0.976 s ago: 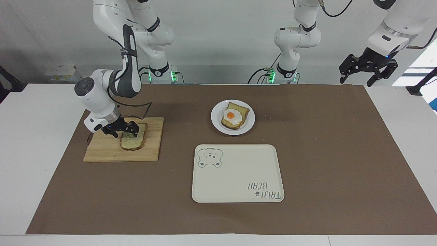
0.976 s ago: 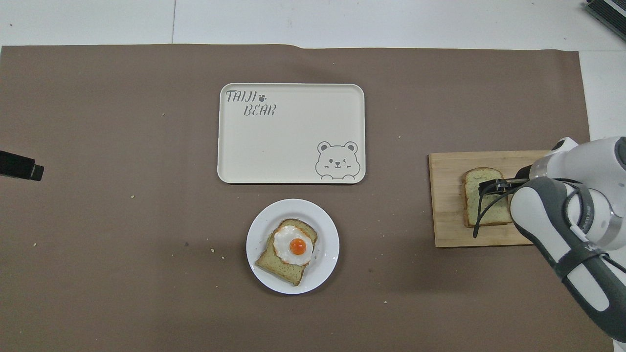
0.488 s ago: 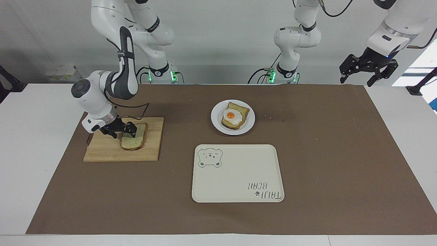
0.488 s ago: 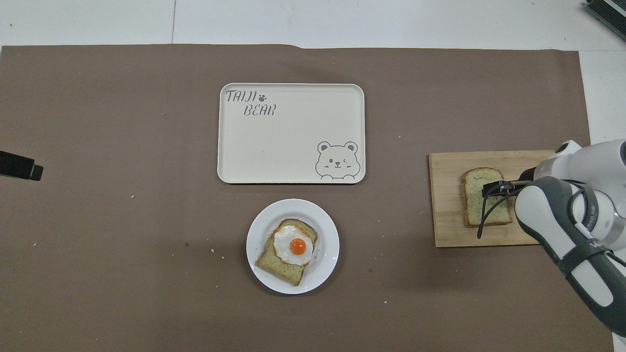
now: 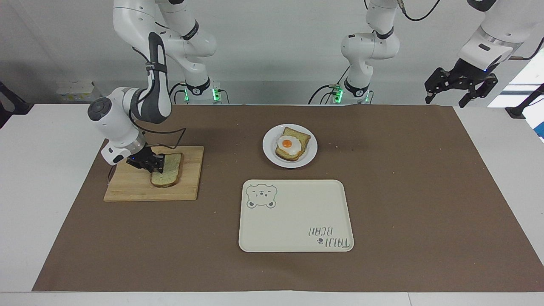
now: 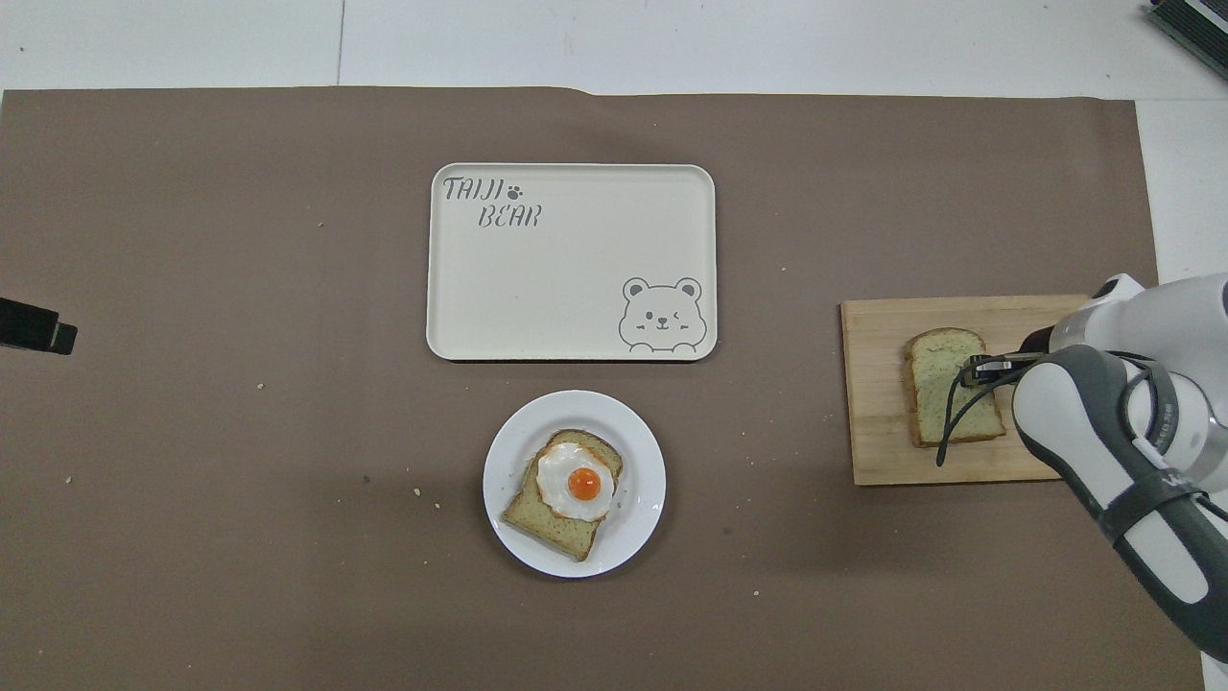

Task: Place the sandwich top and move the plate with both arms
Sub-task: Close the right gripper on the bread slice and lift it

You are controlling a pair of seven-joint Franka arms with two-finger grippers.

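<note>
While left gripper (image 5: pixel 460 87) waits, right gripper (image 5: pixel 154 165) meets sandwich top (image 5: pixel 168 170).

Two bread slices (image 5: pixel 166 171) (image 5: pixel 294 143), one plate (image 5: pixel 268 151), tray (image 5: pixel 297 216), board (image 5: pixel 131 187), egg (image 5: pixel 289 144).

sandwich top (image 5: pixel 166 170) on board (image 5: pixel 140 189), plate (image 5: pixel 310 158) nearer robots than tray (image 5: pixel 297 221)

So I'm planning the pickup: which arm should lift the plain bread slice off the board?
Right. The right gripper is down at the sandwich top on the cutting board; the left gripper waits raised over the table's edge.
</note>
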